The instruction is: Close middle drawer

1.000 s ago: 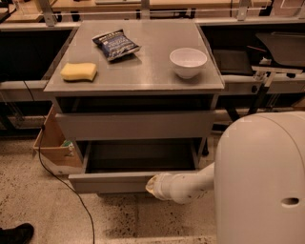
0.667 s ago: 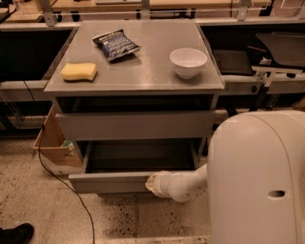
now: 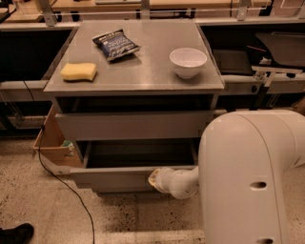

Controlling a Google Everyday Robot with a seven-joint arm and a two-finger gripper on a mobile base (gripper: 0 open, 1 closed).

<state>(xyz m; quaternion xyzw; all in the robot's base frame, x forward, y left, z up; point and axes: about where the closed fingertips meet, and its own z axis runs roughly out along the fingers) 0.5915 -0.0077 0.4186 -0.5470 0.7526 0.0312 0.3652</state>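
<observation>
Grey crosswise drawer [image 3: 109, 177] behind end effector [image 3: 154, 178]

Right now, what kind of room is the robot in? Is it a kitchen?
Probably a lab or workshop, not a home kitchen: a grey metal cabinet, long workbenches behind it, and a cable trailing over the speckled floor. The gripper is at the front of the open middle drawer.

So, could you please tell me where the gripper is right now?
In the camera view, the gripper is low and near centre, at the front panel of the open middle drawer.
</observation>
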